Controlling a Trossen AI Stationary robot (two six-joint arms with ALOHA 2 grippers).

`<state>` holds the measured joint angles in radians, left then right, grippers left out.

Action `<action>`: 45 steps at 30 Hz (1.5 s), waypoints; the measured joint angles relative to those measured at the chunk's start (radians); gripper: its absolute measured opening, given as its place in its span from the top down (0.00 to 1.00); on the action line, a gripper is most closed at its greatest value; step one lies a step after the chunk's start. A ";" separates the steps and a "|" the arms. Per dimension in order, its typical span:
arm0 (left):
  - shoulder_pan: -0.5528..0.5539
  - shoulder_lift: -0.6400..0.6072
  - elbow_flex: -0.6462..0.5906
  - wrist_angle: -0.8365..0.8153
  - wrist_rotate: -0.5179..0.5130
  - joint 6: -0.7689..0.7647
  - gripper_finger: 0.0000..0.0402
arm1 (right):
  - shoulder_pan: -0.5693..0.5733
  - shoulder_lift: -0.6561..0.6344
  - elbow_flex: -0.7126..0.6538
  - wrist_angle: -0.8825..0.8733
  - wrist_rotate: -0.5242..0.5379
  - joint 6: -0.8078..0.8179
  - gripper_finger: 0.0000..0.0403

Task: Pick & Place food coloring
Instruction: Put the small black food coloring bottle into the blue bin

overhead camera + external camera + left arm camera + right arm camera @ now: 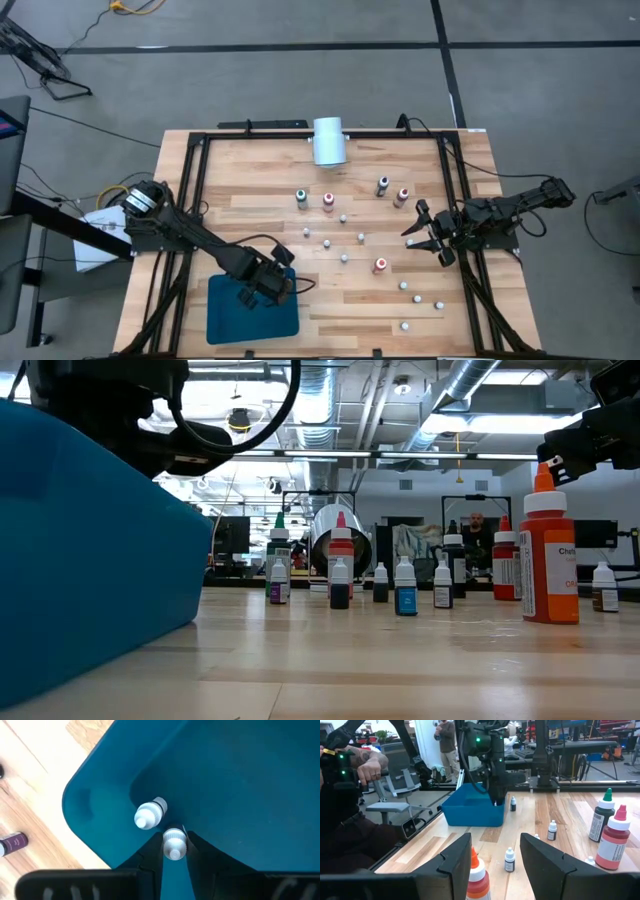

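Observation:
The dark teal tray point(235, 318) lies at the table's near left. My left gripper point(272, 290) reaches down into its far right corner, shut on a tiny white-capped food coloring bottle point(174, 843). A second tiny bottle point(149, 814) stands on the tray floor right beside it. Several more small bottles point(343, 257) stand scattered over the middle and near right of the table. My right gripper point(424, 231) waits open at the table's right side, its fingers empty point(495, 865). My left gripper pinches the tiny bottle between its two fingers point(151, 856), coming from above and pointing steeply down. The white cap point(174, 840) shows between them, pointing up; the body below is hidden. Whether its base rests on the tray floor, I cannot tell.
A large white cylinder point(329, 141) lies at the far edge. Taller bottles stand behind the small ones: green-capped point(301, 197), red point(328, 201), dark point(382, 186), red point(402, 196); an orange one point(548, 555) stands nearer the right. A person point(350, 795) stands beyond the table's left.

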<state>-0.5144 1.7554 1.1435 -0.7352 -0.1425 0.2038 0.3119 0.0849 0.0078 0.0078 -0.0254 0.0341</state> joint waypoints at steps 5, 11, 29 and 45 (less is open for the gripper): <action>0.000 0.000 0.000 -0.001 0.007 -0.002 0.85 | 0.000 0.000 0.000 0.000 0.000 0.000 0.61; -0.002 0.000 0.000 -0.001 0.006 -0.002 0.76 | 0.000 0.000 0.000 0.000 0.000 0.000 0.61; -0.052 -0.060 0.053 -0.097 -0.044 -0.069 0.65 | 0.000 0.000 0.000 0.000 0.000 0.000 0.61; -0.227 -0.180 0.124 -0.460 0.076 -0.829 0.65 | 0.000 0.000 0.000 0.000 0.000 0.000 0.61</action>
<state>-0.7410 1.5755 1.2671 -1.1955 -0.0668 -0.6252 0.3115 0.0849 0.0078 0.0078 -0.0250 0.0345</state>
